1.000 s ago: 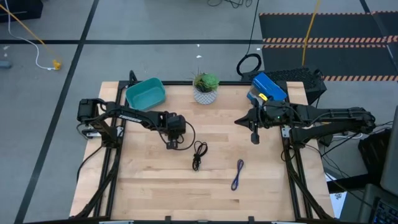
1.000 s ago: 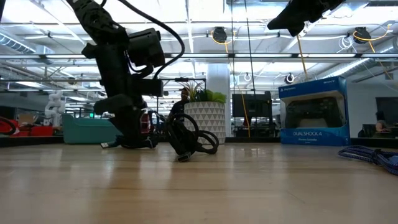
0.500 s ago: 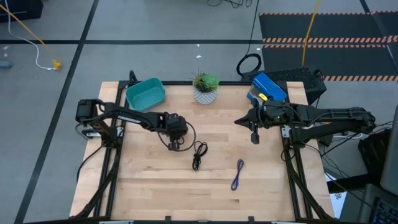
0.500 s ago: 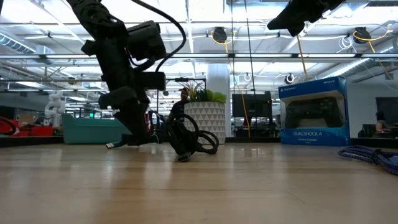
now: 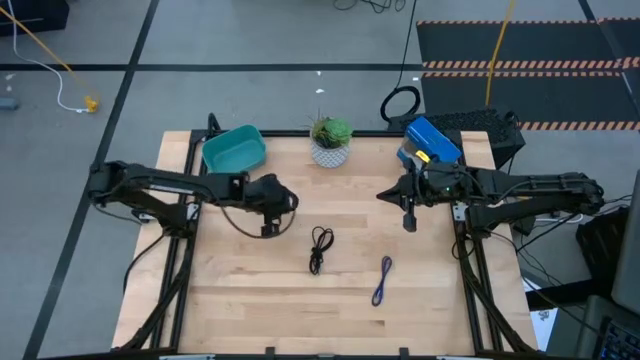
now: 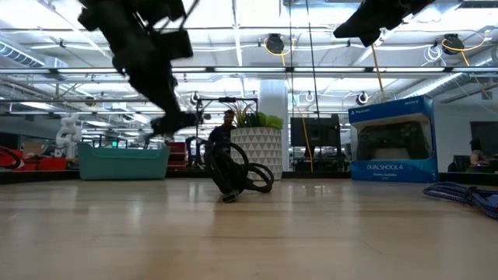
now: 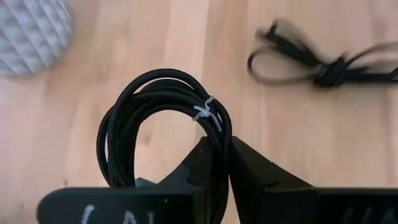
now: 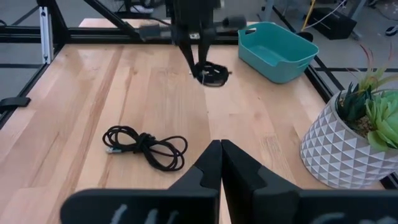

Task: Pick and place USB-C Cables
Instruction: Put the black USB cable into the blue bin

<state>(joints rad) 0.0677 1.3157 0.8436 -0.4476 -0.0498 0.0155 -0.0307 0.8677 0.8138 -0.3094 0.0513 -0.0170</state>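
Left pincer [image 7: 222,163] clamps round black coiled cable [image 7: 158,118] | right pincer [image 8: 220,163] closed, empty | wood-grain table [image 5: 250,290]

The blue game controller box [image 6: 391,140] at the table's far right edge reads "DUALSHOCK 4" along its lower front and "SONY" at its top right corner (the small logo at top left is too fine to read).

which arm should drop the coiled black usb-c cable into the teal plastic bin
Left. The left gripper is shut on the coiled black USB-C cable, lifted off the table, and the teal plastic bin sits on its side. The right gripper hangs empty beside the blue box.
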